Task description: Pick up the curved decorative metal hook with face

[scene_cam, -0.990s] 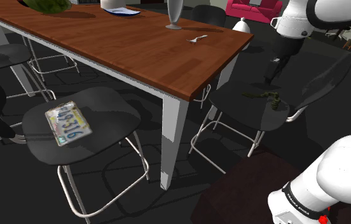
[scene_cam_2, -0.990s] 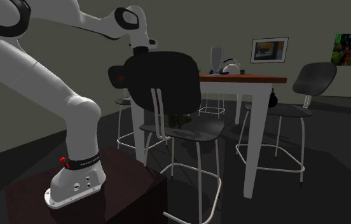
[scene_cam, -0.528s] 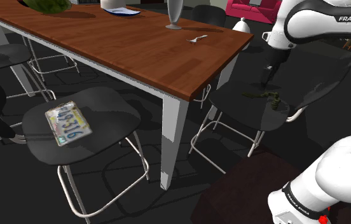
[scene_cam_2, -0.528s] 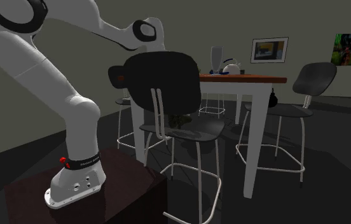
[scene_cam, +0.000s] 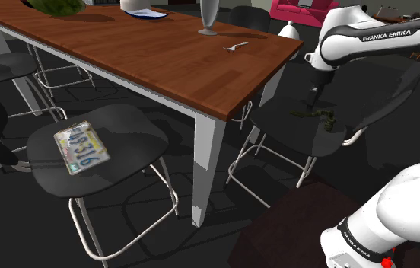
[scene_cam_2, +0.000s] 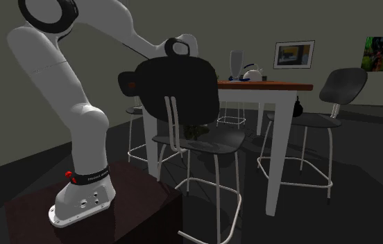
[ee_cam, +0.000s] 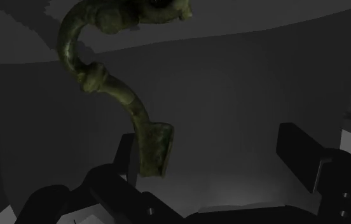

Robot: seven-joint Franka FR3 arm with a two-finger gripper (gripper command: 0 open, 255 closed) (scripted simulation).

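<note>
We see the claw (ee_cam: 209, 143) spread open, hovering just over the greenish curved hook (ee_cam: 130, 102), not pinching it. Hook's lying on the black chair seat (scene_cam: 288, 137) beside the wooden counter (scene_cam: 163, 61).

Shoulder view: high beside the stand (scene_cam: 284, 228), aimed down and leftward across the wooden table (scene_cam: 163, 61) and a dark chair (scene_cam: 284, 131)
Second exterior view: low, behind the arm (scene_cam_2: 51, 90), facing that chair's backrest (scene_cam_2: 180, 86), table beyond
Wrist view: very near the same chair's seat (ee_cam: 244, 102), looking along the gripper (ee_cam: 215, 159)
Shared: arm, table, that chair
</note>
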